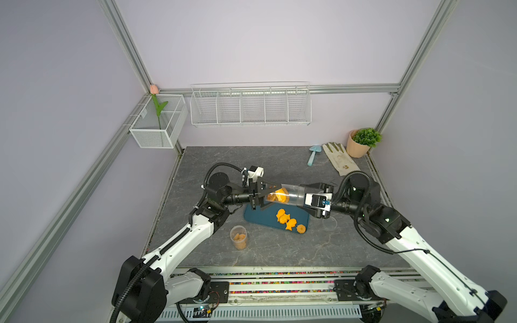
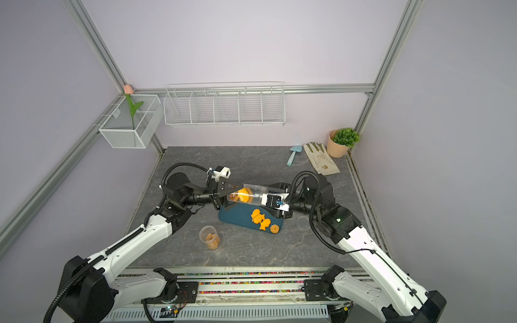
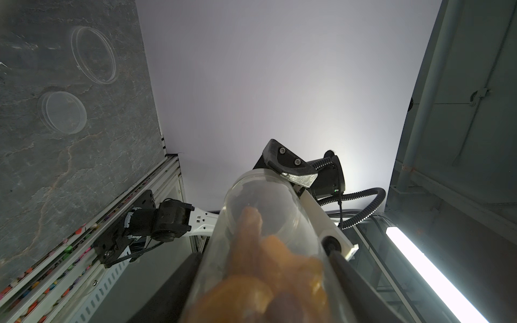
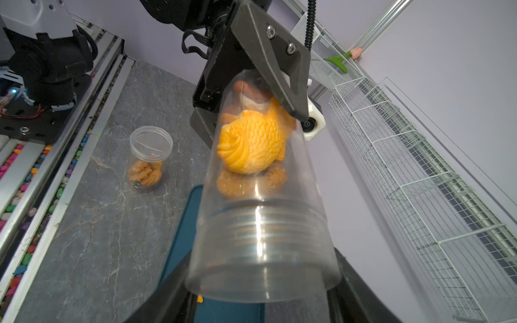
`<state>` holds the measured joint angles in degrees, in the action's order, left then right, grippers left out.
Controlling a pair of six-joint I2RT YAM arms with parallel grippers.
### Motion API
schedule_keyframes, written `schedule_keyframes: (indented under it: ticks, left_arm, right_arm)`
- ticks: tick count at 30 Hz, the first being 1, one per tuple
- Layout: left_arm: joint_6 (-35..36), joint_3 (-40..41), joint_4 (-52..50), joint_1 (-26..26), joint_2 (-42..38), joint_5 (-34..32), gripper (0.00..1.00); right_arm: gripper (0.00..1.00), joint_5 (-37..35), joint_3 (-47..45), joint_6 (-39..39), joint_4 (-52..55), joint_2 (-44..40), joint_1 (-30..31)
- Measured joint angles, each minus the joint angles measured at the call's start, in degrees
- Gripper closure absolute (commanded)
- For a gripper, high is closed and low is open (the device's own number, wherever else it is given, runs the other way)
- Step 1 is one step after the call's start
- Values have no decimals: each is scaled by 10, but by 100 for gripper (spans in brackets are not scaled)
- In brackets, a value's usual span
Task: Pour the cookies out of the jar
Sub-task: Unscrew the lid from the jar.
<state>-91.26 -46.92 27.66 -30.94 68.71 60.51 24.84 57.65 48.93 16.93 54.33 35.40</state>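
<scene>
In both top views a clear jar (image 1: 292, 195) (image 2: 256, 193) lies on its side in the air above a dark blue tray (image 1: 258, 217) (image 2: 236, 216). My left gripper (image 1: 275, 194) (image 2: 239, 194) is part open around its closed end. My right gripper (image 1: 303, 195) (image 2: 265, 195) is shut on its threaded mouth end. Orange and brown cookies (image 1: 277, 195) (image 4: 251, 145) are bunched at the closed end. Four cookies (image 1: 286, 218) (image 2: 260, 218) lie on the tray. In the wrist views the jar (image 3: 268, 218) (image 4: 263, 237) fills the space between each gripper's (image 3: 265, 282) (image 4: 263, 293) fingers.
A second open jar (image 1: 238, 237) (image 4: 149, 159) with tan cookies stands upright left of the tray. Two clear lids (image 3: 93, 54) (image 3: 63, 112) lie on the table to the right. A trowel (image 1: 312, 155), glove (image 1: 340, 159) and potted plant (image 1: 362, 141) sit back right.
</scene>
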Motion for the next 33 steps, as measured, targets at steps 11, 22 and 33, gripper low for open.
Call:
schedule_keyframes:
  ticks: [11, 22, 33]
  left_arm:
    - [-7, 9, 3, 2, 0, 0, 31]
    - [-7, 9, 3, 6, 0, 7, 31]
    - [-8, 9, 4, 7, 10, 11, 31]
  right_arm:
    - [71, -163, -14, 177, -25, -10, 71]
    - [72, -280, -19, 294, -50, -10, 128]
    - [73, -310, -46, 319, -72, -29, 139]
